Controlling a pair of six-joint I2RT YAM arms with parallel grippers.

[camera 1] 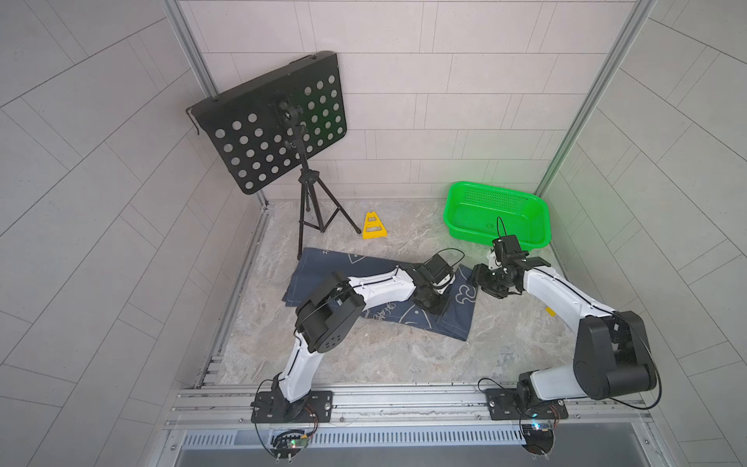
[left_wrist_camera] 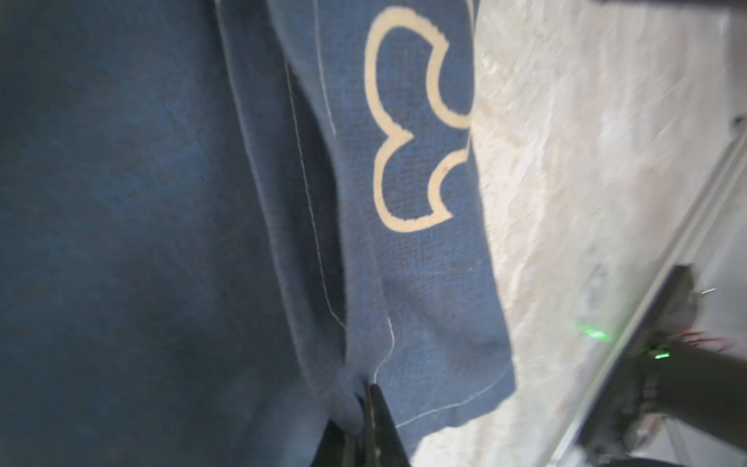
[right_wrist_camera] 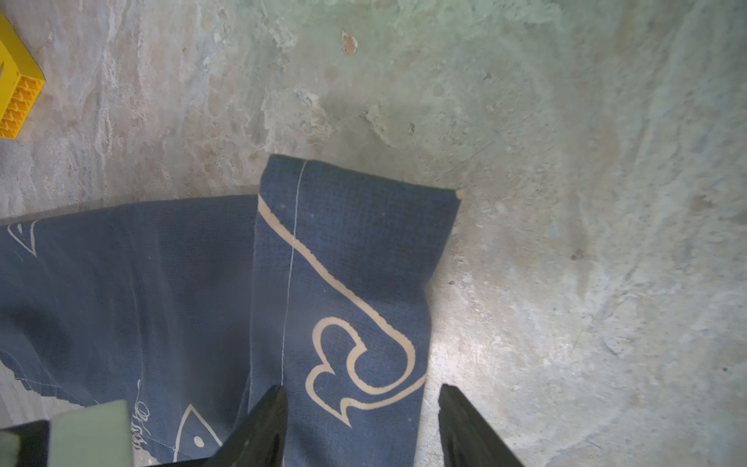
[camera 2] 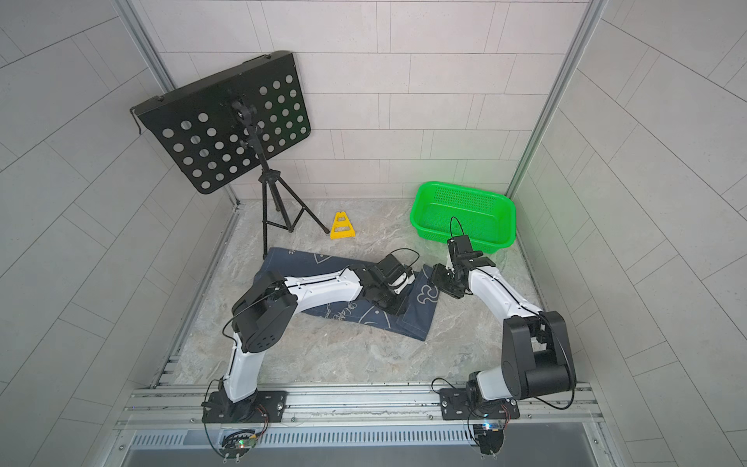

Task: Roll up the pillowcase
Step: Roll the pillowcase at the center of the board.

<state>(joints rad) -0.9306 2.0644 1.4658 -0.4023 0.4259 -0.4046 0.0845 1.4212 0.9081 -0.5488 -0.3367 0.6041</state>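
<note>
Presently, the pillowcase [camera 1: 404,315] lies centrally on the marbled table [camera 1: 364,356], enclosed by pale tiled walls [camera 1: 444,121]. Left claw [left_wrist_camera: 366,398] is clamped on its folded edge; right claw [right_wrist_camera: 361,400] stands open astride that fold.

Navy pillowcase [camera 1: 323,265] with pale whale outlines, spread across the tabletop [camera 1: 404,364] — right end folded over

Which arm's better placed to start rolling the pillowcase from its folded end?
Left. The left gripper is shut on a pinch of the pillowcase at the fold; the right gripper is open above the same end, gripping nothing.
</note>
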